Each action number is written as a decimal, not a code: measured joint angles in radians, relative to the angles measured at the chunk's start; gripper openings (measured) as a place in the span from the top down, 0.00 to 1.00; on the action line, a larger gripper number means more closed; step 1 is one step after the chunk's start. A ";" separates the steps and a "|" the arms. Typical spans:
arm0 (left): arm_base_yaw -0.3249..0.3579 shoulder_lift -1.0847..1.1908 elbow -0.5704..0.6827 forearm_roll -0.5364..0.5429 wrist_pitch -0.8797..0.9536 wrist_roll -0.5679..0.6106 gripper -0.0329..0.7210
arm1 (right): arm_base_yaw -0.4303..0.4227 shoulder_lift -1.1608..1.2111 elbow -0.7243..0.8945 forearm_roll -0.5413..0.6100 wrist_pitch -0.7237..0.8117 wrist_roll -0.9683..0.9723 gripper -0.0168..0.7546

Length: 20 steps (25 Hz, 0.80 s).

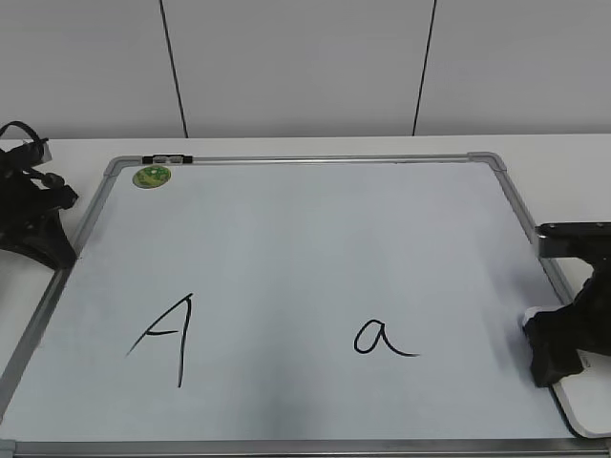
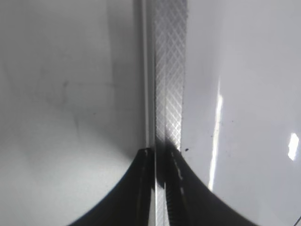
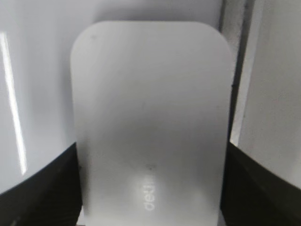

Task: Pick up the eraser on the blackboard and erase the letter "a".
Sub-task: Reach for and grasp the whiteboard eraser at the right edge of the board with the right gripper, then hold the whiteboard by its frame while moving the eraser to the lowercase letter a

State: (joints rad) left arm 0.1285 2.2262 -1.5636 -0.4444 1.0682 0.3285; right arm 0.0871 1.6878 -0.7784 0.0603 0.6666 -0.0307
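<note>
Eraser being grasped at the board's right edge; the wipe not yet begun

The eraser (image 1: 587,396) is seen at the lower right corner of the blackboard (image 1: 286,239), with the right pincer (image 3: 150,188) set around it, a finger on each long side; firm clamping is judged likely but cannot be confirmed. A lift and a leftward carry to the letter "a" (image 1: 382,338) is called for next. Only the right wrist view shows the fingers flanking the eraser; only the exterior view shows the letter. The left pincer (image 2: 160,188) is closed, over the board's frame (image 2: 169,70) by the tabletop (image 2: 70,94)
</note>
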 joint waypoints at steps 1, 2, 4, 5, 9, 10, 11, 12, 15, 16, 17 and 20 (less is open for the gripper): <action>0.000 0.000 0.000 0.000 0.000 0.000 0.89 | 0.003 0.003 0.000 0.000 -0.002 0.000 0.21; 0.000 0.000 0.000 0.000 0.000 0.000 0.89 | 0.007 0.008 0.000 0.000 0.000 0.000 0.22; 0.000 0.000 0.000 0.000 0.000 0.000 0.89 | 0.011 0.010 -0.002 -0.002 -0.002 0.000 0.23; 0.000 0.000 0.000 0.000 0.000 0.000 0.89 | 0.011 0.010 -0.002 -0.002 -0.002 0.000 0.25; 0.000 0.000 0.000 0.000 0.000 0.000 0.89 | 0.011 0.010 -0.002 -0.005 -0.005 0.002 0.29; 0.000 0.000 0.000 0.000 0.000 0.000 0.89 | 0.011 0.010 -0.002 -0.005 -0.005 0.002 0.29; 0.000 0.000 0.000 0.000 0.000 0.000 0.89 | 0.011 0.010 -0.002 -0.005 -0.005 0.002 0.30; 0.000 0.000 0.000 0.000 0.000 0.000 0.89 | 0.011 0.010 -0.002 -0.005 -0.005 0.002 0.30; 0.000 0.000 0.000 0.000 0.000 0.000 0.89 | 0.011 0.004 -0.002 -0.005 -0.005 0.002 0.30; 0.000 0.000 0.000 0.000 0.000 0.000 0.89 | 0.011 -0.007 -0.002 -0.003 -0.003 0.004 0.30; 0.000 0.000 0.000 0.000 0.000 0.000 0.89 | 0.013 -0.021 -0.002 -0.003 -0.001 0.004 0.30; 0.000 0.000 0.000 0.000 0.000 0.000 0.89 | 0.015 -0.082 -0.017 -0.001 0.037 0.004 0.30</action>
State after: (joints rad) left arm 0.1285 2.2262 -1.5636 -0.4444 1.0682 0.3285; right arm 0.1019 1.6060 -0.7954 0.0593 0.7033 -0.0271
